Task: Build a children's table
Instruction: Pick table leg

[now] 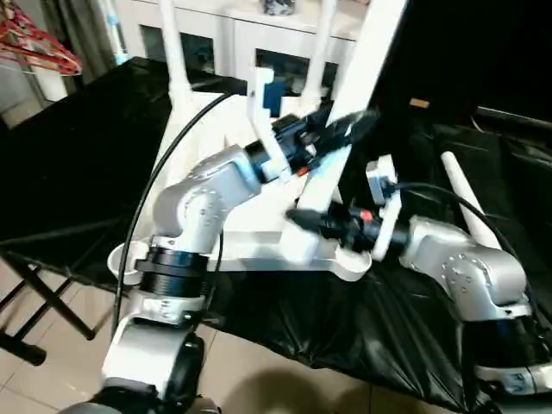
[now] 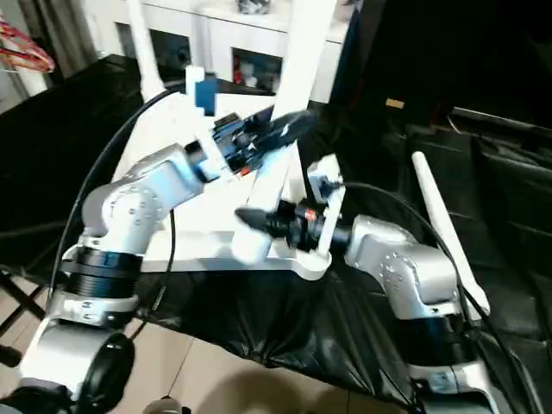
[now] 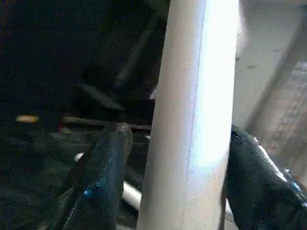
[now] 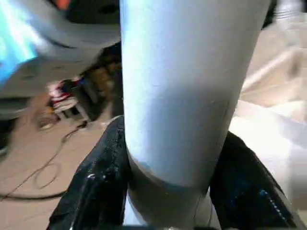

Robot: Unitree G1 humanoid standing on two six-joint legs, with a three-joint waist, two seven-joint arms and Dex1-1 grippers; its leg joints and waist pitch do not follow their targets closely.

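Observation:
The children's table top (image 1: 250, 235) lies upside down on a black-covered bench. Two white legs (image 1: 172, 52) (image 1: 321, 47) stand in its far corner sockets. A third leg (image 1: 366, 60) rises tilted from the near right corner. My right gripper (image 1: 297, 220) is shut on this leg's base, with both fingers (image 4: 103, 187) pressed against the tube (image 4: 182, 96). Higher up, my left gripper (image 1: 345, 129) straddles the same leg (image 3: 192, 120); one finger (image 3: 108, 167) stands off it with a gap. A fourth leg (image 1: 466, 198) lies loose on the cloth to the right.
A white cabinet with glass doors (image 1: 241, 34) stands right behind the bench. A red wire hanger (image 1: 39, 43) sits at the far left. Black folding stand legs (image 1: 34, 293) reach onto the tiled floor below the bench's front left edge.

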